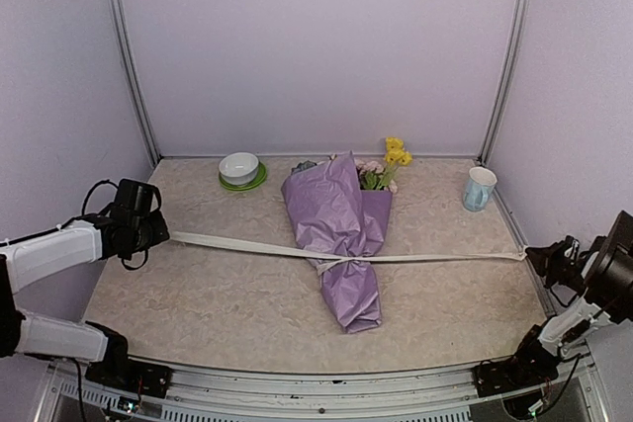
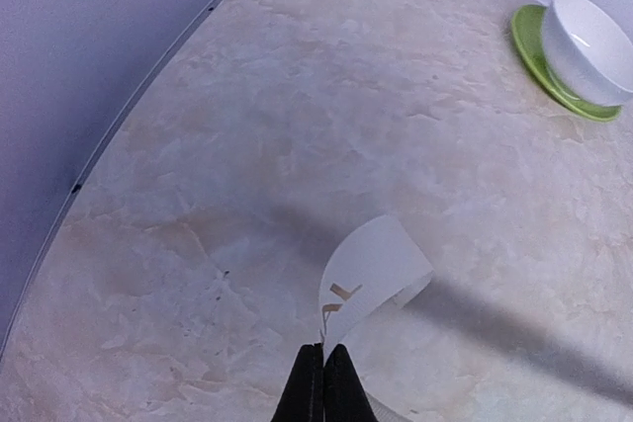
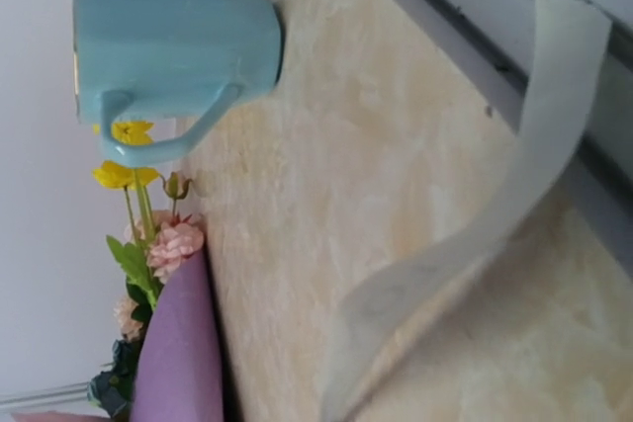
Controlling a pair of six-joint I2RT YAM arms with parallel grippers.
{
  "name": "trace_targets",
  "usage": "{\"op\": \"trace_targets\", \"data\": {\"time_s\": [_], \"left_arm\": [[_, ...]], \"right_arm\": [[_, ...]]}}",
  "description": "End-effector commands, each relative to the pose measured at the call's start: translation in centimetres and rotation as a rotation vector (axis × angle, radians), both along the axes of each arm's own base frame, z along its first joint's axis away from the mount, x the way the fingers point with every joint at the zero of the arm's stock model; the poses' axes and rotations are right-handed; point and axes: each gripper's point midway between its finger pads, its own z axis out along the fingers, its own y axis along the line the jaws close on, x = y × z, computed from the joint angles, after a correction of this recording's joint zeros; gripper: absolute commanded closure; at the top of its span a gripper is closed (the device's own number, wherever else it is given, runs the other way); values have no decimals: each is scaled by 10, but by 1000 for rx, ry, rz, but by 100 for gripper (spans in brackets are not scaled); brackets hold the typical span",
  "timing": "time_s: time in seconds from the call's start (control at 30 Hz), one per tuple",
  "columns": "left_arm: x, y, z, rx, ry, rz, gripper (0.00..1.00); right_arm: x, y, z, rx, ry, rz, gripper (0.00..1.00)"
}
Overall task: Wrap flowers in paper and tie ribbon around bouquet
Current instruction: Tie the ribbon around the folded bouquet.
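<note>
Nearest me, the left arm (image 1: 54, 249) and right arm (image 1: 579, 318) rise from the front corners of the table (image 1: 198, 294), spread wide to either side. The left gripper (image 1: 166, 236) has its fingers (image 2: 312, 382) pressed flat together on one end of the ribbon (image 1: 247, 246), whose tip curls up just past them. The right gripper (image 1: 534, 256) meets the other end at the table's right edge; its jaws are closed, and the ribbon seems pinched there, though the fingers themselves are hard to make out.

Between them the ribbon runs left to right in a nearly straight line, knotted around the bouquet (image 1: 341, 234) at its narrow waist. The bouquet lies flat mid-table, its long axis running front to back. The pinched tail of the paper (image 1: 331, 210) points toward me and the flowers (image 1: 396, 157) toward the back wall.

Behind, a bowl (image 1: 239, 167) on a green saucer (image 1: 249, 185) stands left, and a mug (image 1: 479, 188) right.
</note>
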Motion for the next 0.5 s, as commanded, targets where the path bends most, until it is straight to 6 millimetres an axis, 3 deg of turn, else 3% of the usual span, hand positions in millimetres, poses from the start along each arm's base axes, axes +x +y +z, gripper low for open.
{"op": "trace_targets", "data": {"time_s": [0.0,0.2,0.33,0.47], "left_arm": [[-15,39,-13,2,23,115,100],[-23,69,7,22,-41,234,100],[-34,98,6,15,-42,346,100],[-50,122,7,-15,-92,452,100]], "right_arm": [[-9,-47,17,-170,5,-151,100],[-15,-61,24,-225,18,-215,100],[-25,-70,15,-143,12,-262,100],[-31,-80,20,-217,36,-308,100]]}}
